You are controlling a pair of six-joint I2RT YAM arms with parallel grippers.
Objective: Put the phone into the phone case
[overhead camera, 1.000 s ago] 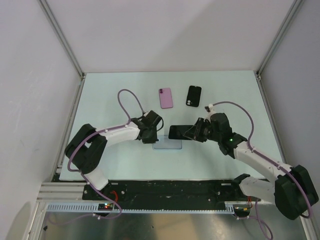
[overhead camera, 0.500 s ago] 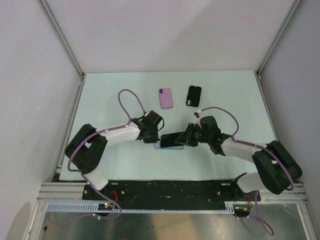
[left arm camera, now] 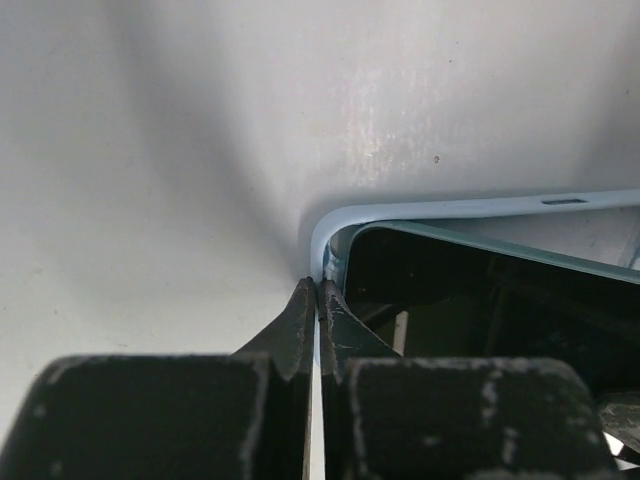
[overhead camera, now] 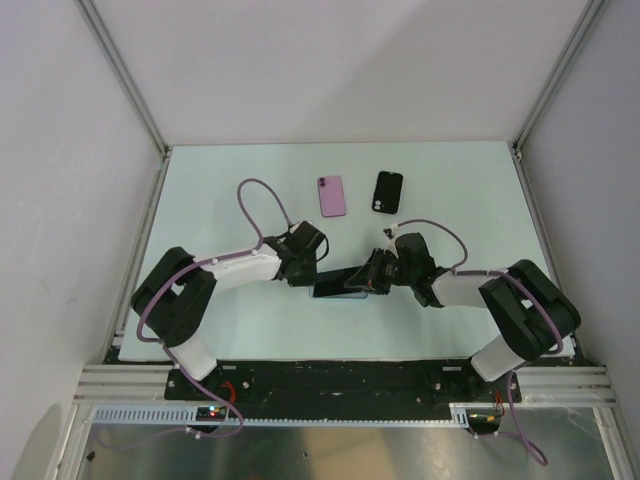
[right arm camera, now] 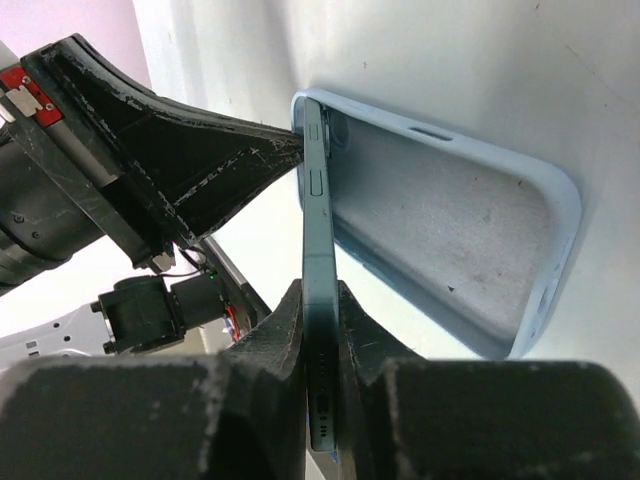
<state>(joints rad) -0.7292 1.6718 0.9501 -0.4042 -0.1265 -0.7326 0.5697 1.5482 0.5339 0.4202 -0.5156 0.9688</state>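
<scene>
Pins the phone case [right arm camera: 450,220] by its corner wall in the closed left gripper [left arm camera: 318,300] near the middle of the bench [overhead camera: 220,190], clamps the phone [right arm camera: 316,200] edge-on in the right gripper [right arm camera: 320,295], far end seemingly tucked in, rest yet to seat.

Phone case [right arm camera: 440,230] flat on the surface [overhead camera: 220,200], centre; left hand [overhead camera: 306,282] at its left end, right hand [overhead camera: 372,279] rightward. Phone [overhead camera: 340,281] tilted, left end in the case. Well behind: spare phone [overhead camera: 332,196], second spare [overhead camera: 388,191] to its right.
</scene>
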